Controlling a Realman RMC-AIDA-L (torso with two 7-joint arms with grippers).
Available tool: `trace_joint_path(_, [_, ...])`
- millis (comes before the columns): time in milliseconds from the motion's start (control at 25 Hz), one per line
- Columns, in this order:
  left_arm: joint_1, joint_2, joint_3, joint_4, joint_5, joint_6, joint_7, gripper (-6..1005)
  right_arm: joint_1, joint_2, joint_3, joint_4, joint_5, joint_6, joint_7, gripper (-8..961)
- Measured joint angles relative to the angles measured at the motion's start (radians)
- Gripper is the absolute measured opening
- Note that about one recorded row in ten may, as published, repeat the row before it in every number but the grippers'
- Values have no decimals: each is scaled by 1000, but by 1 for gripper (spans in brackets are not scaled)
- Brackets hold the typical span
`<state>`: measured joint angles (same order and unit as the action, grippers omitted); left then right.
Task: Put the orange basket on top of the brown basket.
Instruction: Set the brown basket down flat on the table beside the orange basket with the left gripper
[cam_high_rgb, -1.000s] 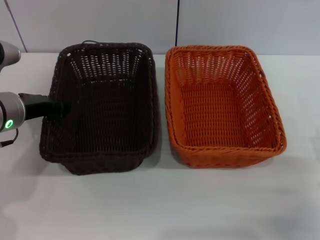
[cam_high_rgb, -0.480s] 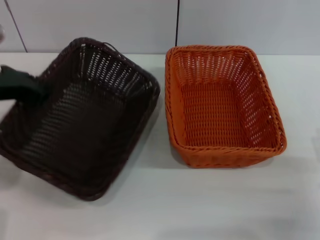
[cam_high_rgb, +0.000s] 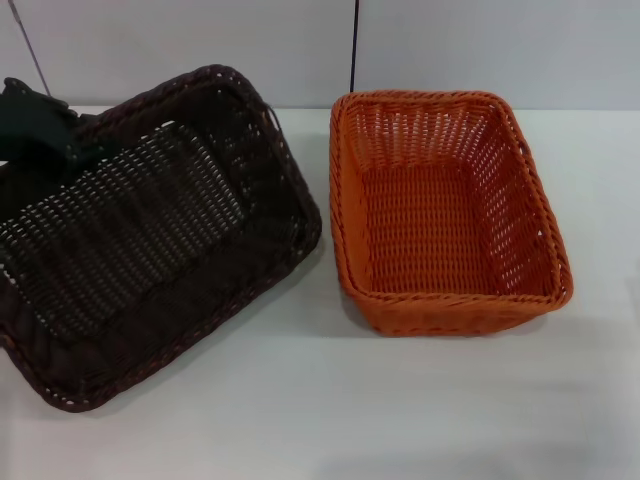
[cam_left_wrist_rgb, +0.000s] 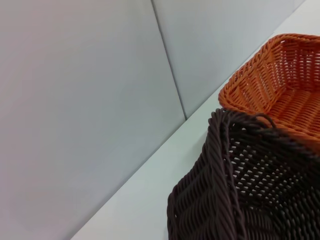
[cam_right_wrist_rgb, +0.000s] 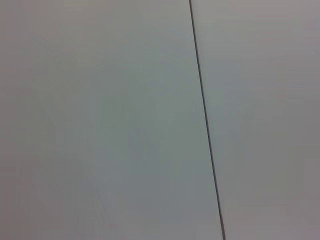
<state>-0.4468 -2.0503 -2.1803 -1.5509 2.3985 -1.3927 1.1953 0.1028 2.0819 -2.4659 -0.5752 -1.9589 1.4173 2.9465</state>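
Clenched on the far rim of the tilted dark brown woven wicker basket (cam_high_rgb: 150, 230), the left claw (cam_high_rgb: 55, 135) risks dropping it, or knocking the bright orange woven basket (cam_high_rgb: 445, 205) beyond on the white table (cam_high_rgb: 400, 400).

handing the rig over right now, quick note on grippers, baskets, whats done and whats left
Left gripper: at the left rim of the brown basket, which is tipped up, its right edge near the table.
Right gripper: out of view.
Orange basket: upright on the table, right of the brown one, untouched.
Done: no stacking yet.
Left: put the brown basket on top of the orange basket.
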Motion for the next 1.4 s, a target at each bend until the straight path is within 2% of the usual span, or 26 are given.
trace_joint_path(480, [-9,0,-6,-136,-6,-143,36,209,-8,0,-19,-12,0,11,0,816])
trace_joint_path(720, [-27,1,-5,-137,-13,-188,75,208,-8,1,-27,-15,0,13,0,816])
trace_joint_path(800, [-67,1,-1,-87,-15,-231,115,207,-8,1,-32,-15,0,19,0,817])
trace_joint_path(920, [-81,1,0,-66,-16,-238,123,204,-11,2,-32,-15,0,22,0,817])
trace_joint_path(960, [-100,1,1,-38,-16,-242,131,203,-11,2,-32,-15,0,22,0,817])
trace_joint_path(1000, [-145,3,2,48,-10,-232,153,203,-15,3,-34,-15,0,22,0,816])
trace_joint_path(1080, [-154,3,3,68,-8,-226,160,203,-19,3,-35,-15,0,23,0,816])
trace_joint_path(1200, [-193,4,7,157,39,-177,175,203,-21,3,-35,-15,0,24,0,816])
trace_joint_path(1280, [-199,2,10,167,52,-171,177,204,-22,3,-35,-15,0,24,0,817])
trace_joint_path(1360, [-206,-4,36,184,75,-150,180,204,-22,3,-35,-15,0,24,0,817])
trace_joint_path(1400, [-199,-6,83,185,80,-121,180,204,-20,2,-35,-14,0,24,2,817])
